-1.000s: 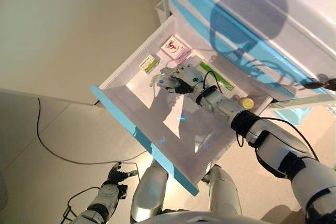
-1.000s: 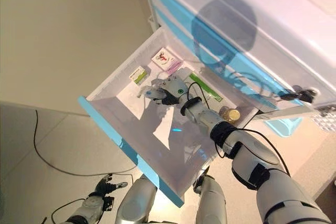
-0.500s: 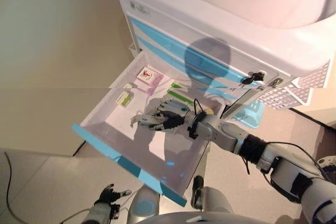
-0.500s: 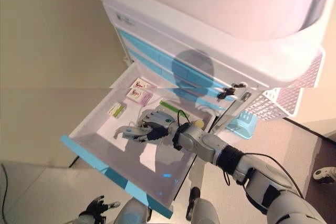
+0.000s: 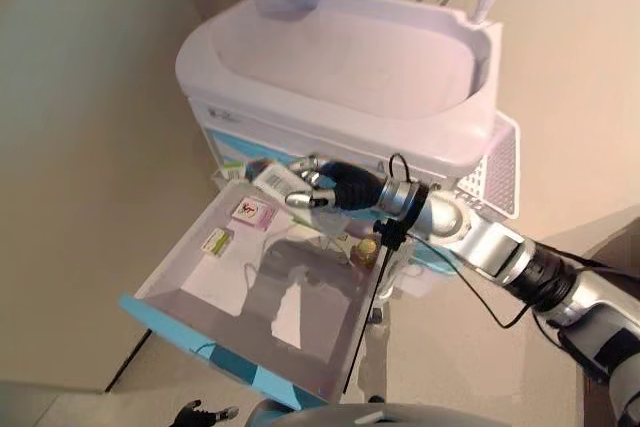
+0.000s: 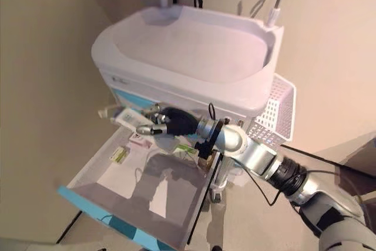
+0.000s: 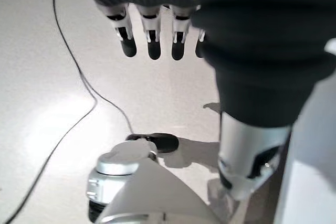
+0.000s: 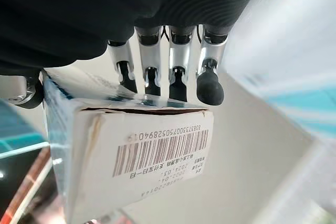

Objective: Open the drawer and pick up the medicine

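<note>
Right hand (image 5: 335, 187) was wrapped round a white medicine box (image 8: 131, 145), fingers (image 8: 173, 80) curled over one long face and thumb under the other, so a proper clench w/ the box inside it. Box was up out of the drawer (image 5: 190, 302), held in front of the cart's upper drawer fronts, above the drawer's back end.

Handling, imo: it's a thin cardboard carton, so prob very light and stiff enough along the edges but the flat faces would dent if squeezed hard. Surface looked smooth, could slip a bit against the metal fingers. Best hold is what it had, across the narrow width near the middle, not on the end flap, which looked slightly lifted at the seam.

Writing: end flap had a barcode w/ a digit string under it and two small lines that looked like date/batch codes, too small for me to trust. Side face was mostly white with some dark blue, text unreadable.

Still in the drawer: pink box (image 5: 252, 212), small green-and-white box (image 5: 215, 241), amber bottle (image 5: 366, 250) nr the right wall.

Left hand (image 7: 152, 30) hung down by the floor, fingers straight, holding nothing.
</note>
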### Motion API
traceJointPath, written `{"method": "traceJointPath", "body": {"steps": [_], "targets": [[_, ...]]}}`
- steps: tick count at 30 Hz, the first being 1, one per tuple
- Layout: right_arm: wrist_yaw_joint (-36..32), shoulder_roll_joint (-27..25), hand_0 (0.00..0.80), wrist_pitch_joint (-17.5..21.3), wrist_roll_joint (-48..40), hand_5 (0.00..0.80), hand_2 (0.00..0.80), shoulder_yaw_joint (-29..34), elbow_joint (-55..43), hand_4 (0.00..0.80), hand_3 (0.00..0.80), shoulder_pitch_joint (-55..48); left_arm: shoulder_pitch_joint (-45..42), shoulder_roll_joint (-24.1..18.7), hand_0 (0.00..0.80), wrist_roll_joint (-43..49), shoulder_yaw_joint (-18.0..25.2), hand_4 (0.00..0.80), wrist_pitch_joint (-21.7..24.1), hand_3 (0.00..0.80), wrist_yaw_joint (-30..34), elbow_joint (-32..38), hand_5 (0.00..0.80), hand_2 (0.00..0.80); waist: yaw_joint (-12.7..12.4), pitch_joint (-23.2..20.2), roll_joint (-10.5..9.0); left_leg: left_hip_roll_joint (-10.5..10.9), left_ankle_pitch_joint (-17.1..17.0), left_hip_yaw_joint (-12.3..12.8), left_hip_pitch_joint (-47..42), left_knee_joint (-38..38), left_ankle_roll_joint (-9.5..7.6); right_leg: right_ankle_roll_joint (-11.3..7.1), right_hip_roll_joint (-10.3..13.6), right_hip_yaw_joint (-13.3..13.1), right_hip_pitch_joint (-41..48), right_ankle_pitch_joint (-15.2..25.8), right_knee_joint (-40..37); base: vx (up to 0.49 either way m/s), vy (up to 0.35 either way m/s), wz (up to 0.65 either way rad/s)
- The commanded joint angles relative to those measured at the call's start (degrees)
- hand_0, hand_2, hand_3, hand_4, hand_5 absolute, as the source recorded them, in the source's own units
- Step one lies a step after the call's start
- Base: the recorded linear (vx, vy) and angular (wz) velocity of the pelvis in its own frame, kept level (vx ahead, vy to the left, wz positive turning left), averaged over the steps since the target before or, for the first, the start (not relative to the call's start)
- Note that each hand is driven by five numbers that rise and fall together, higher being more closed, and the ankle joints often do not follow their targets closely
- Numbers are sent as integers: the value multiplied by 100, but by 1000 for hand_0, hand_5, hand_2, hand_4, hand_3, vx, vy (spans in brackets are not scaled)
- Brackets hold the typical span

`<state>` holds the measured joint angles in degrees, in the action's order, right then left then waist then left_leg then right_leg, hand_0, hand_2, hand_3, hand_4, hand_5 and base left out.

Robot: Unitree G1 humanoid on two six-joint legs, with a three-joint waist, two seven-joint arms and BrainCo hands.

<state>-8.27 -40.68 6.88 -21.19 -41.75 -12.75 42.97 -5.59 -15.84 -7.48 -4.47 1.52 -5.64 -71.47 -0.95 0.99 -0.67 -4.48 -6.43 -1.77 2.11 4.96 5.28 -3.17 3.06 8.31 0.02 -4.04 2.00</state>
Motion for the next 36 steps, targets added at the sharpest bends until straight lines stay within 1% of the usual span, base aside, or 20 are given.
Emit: {"method": "traceJointPath", "body": {"steps": [1, 2, 5, 8, 13, 15, 17, 19, 21, 23, 24, 25, 26, 27, 28, 29, 30, 31, 32, 36], "targets": [[138, 25, 800, 181, -679, 800, 800, 287, -234, 800, 800, 365, 208, -162, 0, 190, 79, 0, -25, 0, 40, -402, 0, 0, -79, 59, -357, 439, 447, 176, -171, -48, -261, -369, 147, 67, -10, 474, -334, 68, -3, -3], [201, -206, 800, 225, -906, 800, 800, 452, -290, 800, 800, 446, 144, -133, 0, 205, 66, 0, -34, 0, 60, -392, 0, 0, -53, -25, -350, 441, 476, 188, -238, -47, -271, -359, 149, 67, 58, 447, -331, 85, -4, -5], [287, -324, 800, 252, -985, 800, 800, 600, -287, 800, 800, 402, 107, -99, 0, 221, 37, 0, -37, 0, 66, -381, 0, 0, -37, -64, -336, 452, 503, 193, -298, -47, -284, -357, 147, 73, 123, 426, -332, 58, 0, -4], [531, -650, 800, 304, -865, 800, 800, 906, -198, 800, 800, 535, 17, -57, 0, 210, 23, 0, -41, 0, 90, -360, 0, 0, -12, -152, -312, 458, 559, 203, -386, -45, -303, -356, 162, 69, 198, 384, -334, 36, 2, -3], [844, -789, 800, 357, -661, 800, 800, 1155, 161, 800, 800, 699, -53, -39, 0, 188, -9, 0, -40, 0, 85, -356, 0, 0, -12, -197, -299, 469, 594, 208, -418, -42, -315, -359, 166, 58, 244, 369, -353, 14, 3, 0], [1124, -769, 800, 340, -433, 800, 800, 1276, 697, 800, 800, 858, -125, -40, 0, 169, -50, 0, -34, 0, 78, -363, 0, 0, -34, -209, -290, 476, 611, 208, -440, -41, -327, -354, 171, 48, 263, 358, -363, 0, 0, 0], [1153, -746, 800, 340, -373, 800, 800, 1266, 826, 800, 800, 921, -138, -38, 0, 158, -58, 0, -44, 0, 77, -371, 0, 0, -41, -201, -289, 476, 619, 208, -446, -45, -331, -351, 170, 43, 265, 353, -357, 0, 0, 0], [1320, -711, 800, 197, 59, 800, 800, 1179, 1395, 800, 800, 1152, -142, -66, 0, 118, -92, 0, -52, 0, 79, -399, 0, 0, -67, -183, -302, 483, 631, 202, -452, -50, -338, -342, 167, 37, 278, 335, -360, 0, 0, 0], [1388, -683, 800, 135, 245, 800, 800, 1109, 1701, 800, 800, 1293, -151, -73, 0, 99, -122, 0, -59, 0, 85, -404, 0, 0, -81, -168, -303, 487, 639, 194, -454, -51, -344, -338, 165, 38, 290, 317, -357, 0, 0, 0], [1378, -649, 800, 29, 734, 800, 800, 925, 2158, 800, 800, 1491, -165, -92, 0, 84, -156, 0, -52, 0, 111, -406, 0, 0, -115, -130, -318, 486, 640, 163, -444, -57, -348, -330, 166, 52, 292, 297, -345, 0, 0, 0], [1380, -644, 800, 34, 735, 800, 800, 913, 2169, 800, 800, 1505, -164, -88, 0, 84, -152, 0, -52, 0, 111, -406, 0, 0, -109, -127, -314, 486, 640, 162, -445, -57, -348, -330, 166, 54, 293, 296, -344, 0, 0, 0], [1443, -672, 800, -76, 1224, 800, 800, 758, 2566, 800, 800, 1737, -175, -115, 0, 37, -212, 0, -15, 0, 147, -328, 0, 0, -144, -75, -324, 494, 645, 130, -420, -79, -350, -325, 174, 89, 286, 272, -326, 0, 0, 0], [1446, -666, 800, -70, 1225, 800, 800, 745, 2578, 800, 800, 1752, -173, -110, 0, 36, -208, 0, -16, 0, 147, -328, 0, 0, -138, -71, -319, 494, 646, 128, -421, -80, -350, -325, 174, 91, 287, 270, -324, 0, 0, 0], [1515, -643, 800, -118, 1705, 800, 800, 574, 3090, 800, 800, 1984, -172, -152, 0, 13, -231, 0, 0, 0, 181, -294, 0, 0, -203, -4, -344, 500, 642, 96, -366, -106, -358, -322, 176, 127, 276, 270, -330, 0, 0, 0], [1518, -639, 800, -113, 1705, 800, 800, 564, 3100, 800, 800, 1995, -171, -148, 0, 13, -228, 0, -1, 0, 181, -294, 0, 0, -199, -2, -341, 500, 643, 96, -364, -108, -359, -322, 176, 128, 276, 270, -330, -3, -2, 4], [1537, -614, 800, -133, 2031, 800, 800, 459, 3370, 800, 800, 2125, -166, -177, 0, -25, -251, 0, 24, 0, 181, -249, 0, 0, -251, 37, -365, 508, 642, 65, -320, -133, -362, -330, 175, 144, 267, 275, -346, 8, 2, 3], [1539, -609, 800, -128, 2032, 800, 800, 452, 3379, 800, 800, 2133, -166, -175, 0, -25, -249, 0, 24, 0, 181, -249, 0, 0, -247, 38, -363, 509, 643, 64, -318, -135, -362, -330, 175, 145, 267, 275, -346, 19, -6, 8], [1488, -609, 800, -140, 2261, 800, 800, 238, 3716, 800, 800, 2357, -190, -223, 0, -29, -271, 0, 56, 0, 190, -247, 0, 0, -320, 77, -408, 513, 641, 27, -270, -156, -362, -338, 176, 183, 250, 277, -359, 11, -8, 10], [1489, -606, 800, -136, 2260, 800, 800, 232, 3723, 800, 800, 2364, -189, -221, 0, -29, -269, 0, 57, 0, 190, -247, 0, 0, -317, 77, -407, 513, 642, 27, -268, -157, -362, -338, 176, 183, 248, 277, -359, 19, -13, 8], [1330, -652, 800, -101, 2545, 800, 800, -263, 4278, 800, 800, 2841, -208, -331, 0, -40, -264, 0, 84, 0, 227, -300, 0, 0, -452, 175, -516, 529, 604, -89, -123, -145, -352, -346, 181, 264, 179, 286, -384, 5, -4, 8]]}}
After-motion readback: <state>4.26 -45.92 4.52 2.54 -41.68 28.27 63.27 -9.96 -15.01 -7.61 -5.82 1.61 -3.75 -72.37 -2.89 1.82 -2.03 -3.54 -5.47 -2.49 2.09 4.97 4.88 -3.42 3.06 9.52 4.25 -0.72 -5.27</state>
